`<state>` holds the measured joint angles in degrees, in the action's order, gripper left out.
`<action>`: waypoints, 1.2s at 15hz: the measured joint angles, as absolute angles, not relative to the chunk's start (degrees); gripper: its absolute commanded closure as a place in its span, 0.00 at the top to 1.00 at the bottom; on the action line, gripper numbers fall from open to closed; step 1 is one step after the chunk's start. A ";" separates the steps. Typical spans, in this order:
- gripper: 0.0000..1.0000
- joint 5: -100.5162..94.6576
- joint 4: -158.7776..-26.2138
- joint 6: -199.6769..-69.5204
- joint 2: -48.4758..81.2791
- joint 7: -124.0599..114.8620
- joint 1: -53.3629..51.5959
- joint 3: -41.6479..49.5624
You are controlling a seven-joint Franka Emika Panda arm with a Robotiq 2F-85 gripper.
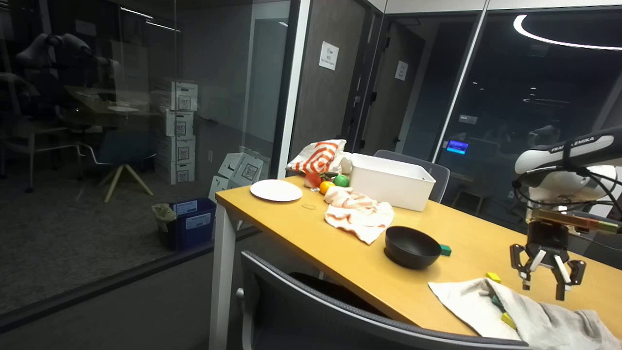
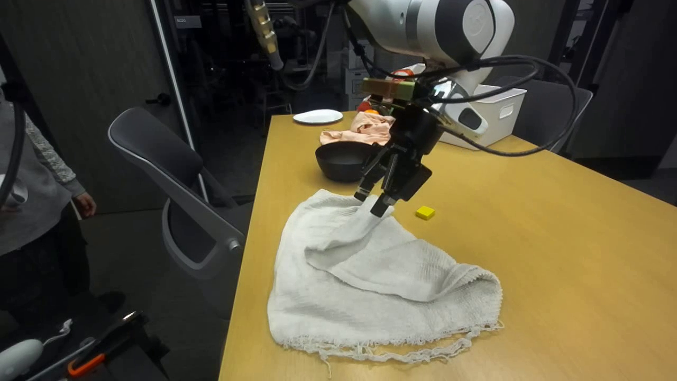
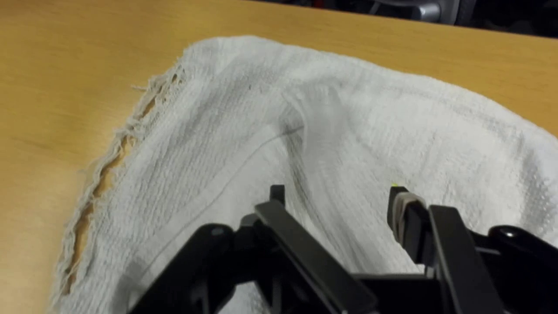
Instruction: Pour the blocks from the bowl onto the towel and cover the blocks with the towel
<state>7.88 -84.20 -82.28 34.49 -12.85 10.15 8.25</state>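
Note:
The white towel (image 2: 338,312) lies folded over on itself near the table's edge, its frayed side spread out. My gripper (image 1: 543,289) stands open over it, its fingers apart and nothing held between them; the gripper (image 3: 335,196) has only cloth behind its gap in the wrist view. A yellow block (image 1: 508,320) and a dark green block (image 1: 497,303) rest on the towel at the fold's edge, partly hidden by cloth. Another yellow block (image 2: 425,212) sits on the bare table beside the towel. The black bowl (image 1: 413,248) stands upright beyond the towel, a green block (image 1: 445,250) behind it.
A patterned whitish cloth (image 1: 359,214) lies beyond the bowl. Farther off are a white plate (image 1: 276,190), a white box (image 1: 388,182) and toy fruit including a green one (image 1: 341,181). A chair (image 2: 185,201) stands against the table's side.

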 measured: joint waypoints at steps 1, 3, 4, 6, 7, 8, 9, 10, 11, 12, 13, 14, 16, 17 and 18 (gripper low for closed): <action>1.00 6.99 -83.72 -84.11 34.01 -12.91 9.41 8.22; 1.00 7.10 -82.99 -87.84 32.47 -12.79 7.87 7.37; 1.00 7.55 -82.88 -89.41 31.43 -12.66 7.14 6.38; 1.00 8.10 -82.88 -90.62 29.58 -12.83 5.77 4.84; 1.00 8.06 -82.94 -90.54 29.53 -12.96 5.34 4.87; 1.00 8.05 -83.08 -90.54 29.76 -12.96 5.39 5.04; 1.00 8.05 -83.09 -90.54 30.20 -12.92 5.57 5.28; 1.00 8.05 -83.09 -90.55 30.56 -12.90 5.70 5.34; 1.00 8.16 -83.08 -90.64 30.85 -12.90 5.80 5.33; 1.00 8.23 -83.09 -90.70 31.23 -12.63 5.82 5.21; 1.00 8.36 -83.23 -90.97 31.82 -12.24 5.82 5.02; 1.00 8.63 -83.57 -91.39 32.49 -11.86 5.78 4.64; 1.00 9.75 -84.57 -92.78 34.02 -11.61 5.59 3.83; 1.00 10.68 -84.85 -93.13 34.91 -11.61 5.56 3.47; 1.00 11.69 -85.07 -93.51 35.82 -11.59 5.57 3.19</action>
